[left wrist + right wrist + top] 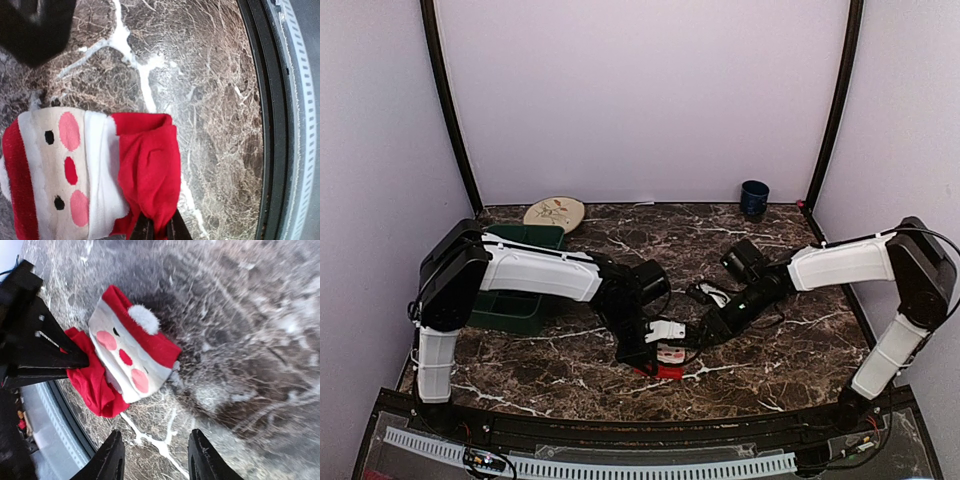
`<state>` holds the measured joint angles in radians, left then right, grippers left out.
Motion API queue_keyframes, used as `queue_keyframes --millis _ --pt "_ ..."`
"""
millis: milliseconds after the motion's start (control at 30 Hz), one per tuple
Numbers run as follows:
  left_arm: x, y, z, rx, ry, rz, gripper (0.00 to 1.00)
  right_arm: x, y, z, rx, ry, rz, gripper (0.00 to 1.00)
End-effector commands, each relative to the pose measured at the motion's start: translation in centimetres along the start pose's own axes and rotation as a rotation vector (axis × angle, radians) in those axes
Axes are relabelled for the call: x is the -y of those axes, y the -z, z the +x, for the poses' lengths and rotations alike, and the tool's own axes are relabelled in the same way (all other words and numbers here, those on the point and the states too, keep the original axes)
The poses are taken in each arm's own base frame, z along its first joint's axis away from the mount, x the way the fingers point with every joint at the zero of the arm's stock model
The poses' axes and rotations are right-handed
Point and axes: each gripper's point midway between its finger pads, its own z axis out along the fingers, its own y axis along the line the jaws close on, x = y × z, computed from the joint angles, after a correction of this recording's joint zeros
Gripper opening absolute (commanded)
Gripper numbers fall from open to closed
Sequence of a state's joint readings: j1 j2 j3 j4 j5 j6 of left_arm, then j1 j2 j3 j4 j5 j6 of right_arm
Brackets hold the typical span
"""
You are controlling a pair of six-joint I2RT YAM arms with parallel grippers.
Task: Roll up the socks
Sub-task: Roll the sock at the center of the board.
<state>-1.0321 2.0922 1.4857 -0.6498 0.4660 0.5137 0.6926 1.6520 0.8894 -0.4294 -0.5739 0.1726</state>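
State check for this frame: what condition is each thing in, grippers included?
Santa sock: lying partly folded, red end doubled over.
Left gripper: shut on the Santa sock's red end.
Right gripper: open, holding nothing.
Blue cup: upright.

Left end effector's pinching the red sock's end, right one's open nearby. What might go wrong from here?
1. The left end effector pinches only a small fold of the red sock; it might slip free once rolling starts.
2. The right end effector hangs open short of the sock, so the Santa-face end is unpinned and may drag instead of rolling.
3. The sock lies near the table edge; a pull that way could take it off.
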Motion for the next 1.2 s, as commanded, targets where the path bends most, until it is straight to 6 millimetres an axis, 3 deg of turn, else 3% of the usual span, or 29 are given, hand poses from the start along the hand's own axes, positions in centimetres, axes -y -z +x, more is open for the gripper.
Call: queue_keyframes --millis 0,200,367,833,1167 --pt "1.8 0.0 2.3 -0.085 0.153 0.150 0.06 0.8 1.7 -1.1 0.119 0.013 0.096 0.42" --pt "1.8 -0.2 1.6 -0.076 0.217 0.226 0.06 0.6 3.4 -1.1 0.237 0.071 0.222 0.41" --pt "1.3 -0.3 0.9 -0.064 0.287 0.293 0.06 -0.8 3.3 -0.1 0.270 0.161 0.296 0.41" --pt "0.6 -0.4 1.3 -0.037 0.427 0.415 0.06 -5.2 1.6 2.4 0.290 0.456 0.409 0.39" --pt "0.7 -0.9 1.4 -0.040 0.453 0.449 0.06 -7.4 -1.4 1.9 0.203 0.662 0.433 0.38"
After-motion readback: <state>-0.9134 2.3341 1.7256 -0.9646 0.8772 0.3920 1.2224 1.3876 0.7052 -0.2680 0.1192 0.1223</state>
